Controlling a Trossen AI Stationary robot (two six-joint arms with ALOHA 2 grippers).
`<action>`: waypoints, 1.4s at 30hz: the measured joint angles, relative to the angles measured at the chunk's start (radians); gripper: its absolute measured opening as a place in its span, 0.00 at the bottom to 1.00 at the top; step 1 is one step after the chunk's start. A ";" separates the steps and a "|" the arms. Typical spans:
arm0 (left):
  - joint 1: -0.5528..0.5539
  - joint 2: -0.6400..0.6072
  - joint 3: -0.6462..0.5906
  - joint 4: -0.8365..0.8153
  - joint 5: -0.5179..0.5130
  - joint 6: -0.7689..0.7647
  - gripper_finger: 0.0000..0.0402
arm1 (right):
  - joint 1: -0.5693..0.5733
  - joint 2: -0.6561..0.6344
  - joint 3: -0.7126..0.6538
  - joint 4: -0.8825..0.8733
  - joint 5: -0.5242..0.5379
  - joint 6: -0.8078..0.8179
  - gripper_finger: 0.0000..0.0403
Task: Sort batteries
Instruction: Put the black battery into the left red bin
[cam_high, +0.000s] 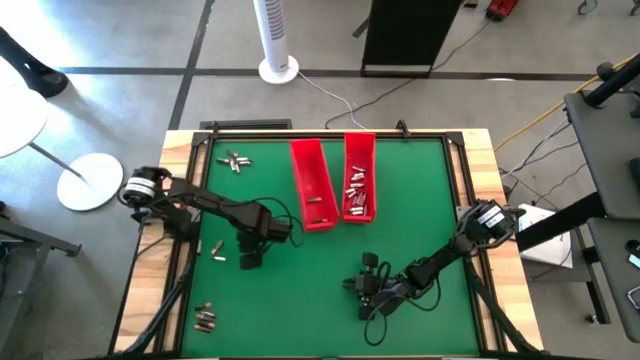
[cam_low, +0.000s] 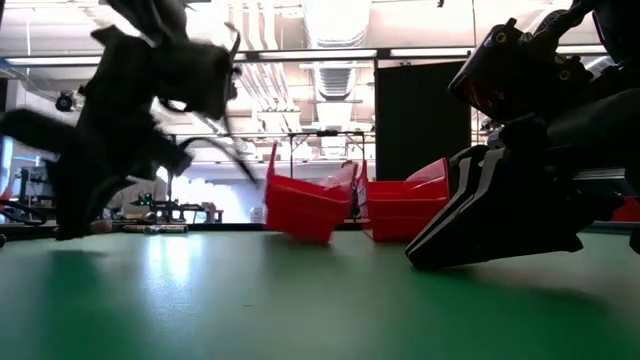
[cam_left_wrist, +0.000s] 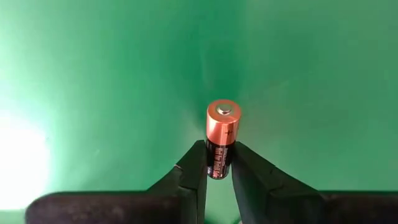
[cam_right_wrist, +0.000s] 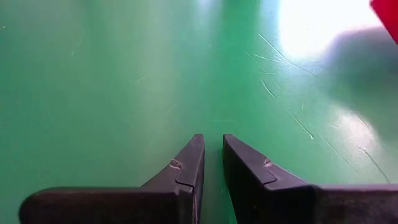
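My left gripper (cam_high: 250, 255) (cam_left_wrist: 219, 149) points down over the green mat, left of the two red trays, and is shut on a copper-and-black battery (cam_left_wrist: 222, 134). More batteries lie loose at the far left (cam_high: 235, 160), just left of the gripper (cam_high: 217, 248) and at the near left (cam_high: 205, 318). The right-hand red tray (cam_high: 360, 150) holds several batteries (cam_high: 358, 195). The left-hand tray (cam_high: 305, 165) holds two (cam_high: 318, 200). My right gripper (cam_high: 365, 290) (cam_right_wrist: 211, 144) hangs low over the near middle of the mat with a narrow gap between its fingers and nothing in it. My left gripper pinches the battery's black body (cam_left_wrist: 217, 160) between its two fingers, from above, pointing down. The battery lies along the fingers. Its copper end with the small metal cap (cam_left_wrist: 224, 112) sticks out past the fingertips toward the mat. It looks clear of the mat.
Both trays stand side by side at the far middle of the mat, tilted in the low view (cam_low: 305, 205). A wooden frame (cam_high: 180, 200) borders the mat. Open green mat lies between the two arms (cam_high: 320, 270).
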 joint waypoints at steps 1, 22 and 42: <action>-0.010 0.000 0.020 0.008 0.005 -0.003 0.11 | 0.000 0.000 0.000 0.000 0.000 0.000 0.13; -0.236 -0.001 0.099 0.495 -0.035 -0.143 0.11 | 0.000 -0.056 0.006 -0.088 -0.069 -0.008 0.13; -0.237 0.299 0.178 0.894 -0.132 -0.040 0.13 | 0.000 -0.091 0.159 -0.318 -0.076 -0.007 0.13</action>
